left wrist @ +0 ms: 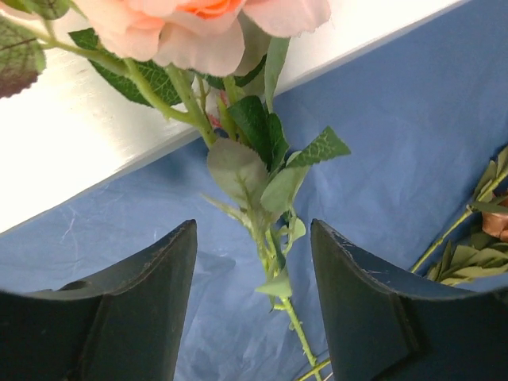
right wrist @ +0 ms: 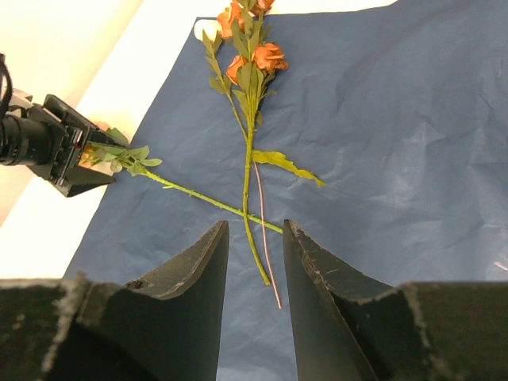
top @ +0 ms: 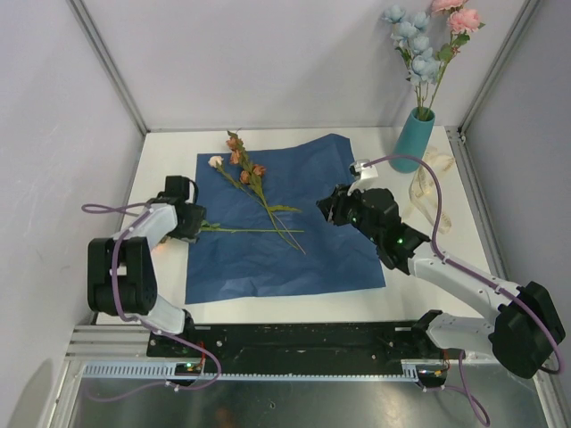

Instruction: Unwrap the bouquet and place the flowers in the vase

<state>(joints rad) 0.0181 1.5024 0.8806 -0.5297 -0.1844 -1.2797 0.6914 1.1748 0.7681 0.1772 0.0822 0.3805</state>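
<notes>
The flowers: some lie on the spread paper. Left fingers straddle the rose stem, spread; right fingers apart, empty. Next: pinch the stem, carry it to the far-right vase.

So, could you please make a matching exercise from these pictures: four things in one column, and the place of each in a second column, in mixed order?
Column A
1. vase
2. blue paper
3. rust-brown blooms
4. pink rose

Column B
a. its stem runs between the fingers of the open left hand
b. spread flat on the table
c. upright at the far right, holding blue and pink flowers
d. lying on the blue paper, with no hand touching

Pairs: 1-c, 2-b, 3-d, 4-a
</notes>
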